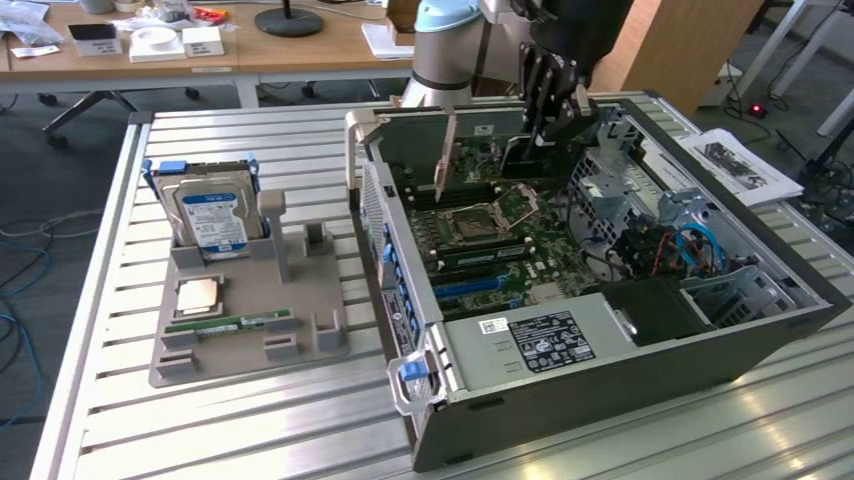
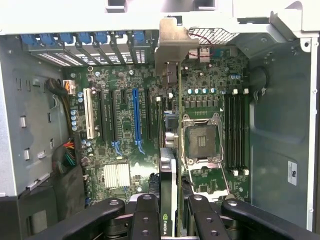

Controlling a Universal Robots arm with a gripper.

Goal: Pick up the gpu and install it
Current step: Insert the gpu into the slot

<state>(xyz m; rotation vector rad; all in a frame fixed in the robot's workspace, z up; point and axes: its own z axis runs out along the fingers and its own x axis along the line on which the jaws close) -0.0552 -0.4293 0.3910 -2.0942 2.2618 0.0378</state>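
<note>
The gripper (image 2: 174, 202) is clamped on the gpu (image 2: 172, 50), one finger on each face, and holds the card on edge inside the open case (image 1: 627, 365). In the exterior view the gripper (image 1: 553, 100) hangs over the far end of the case, with the gpu (image 1: 414, 150) reaching away from it toward the rear wall. The card's silver bracket is the end farthest from the fingers, right at the rear wall's row of blue slot clips (image 2: 75, 39).

Straight below the tool lies the motherboard (image 2: 120, 150). On one side of the held card, close by, sits the open CPU socket (image 2: 202, 137), with the memory slots (image 2: 235, 130) beyond it. On the other side are the expansion slots, among them a long blue slot (image 2: 136, 115), with bare board between them. Whether the card's lower edge touches a slot cannot be told.

Well away from the gripper, outside the case, a holder (image 1: 320, 335) carries a hard drive (image 1: 214, 215).
</note>
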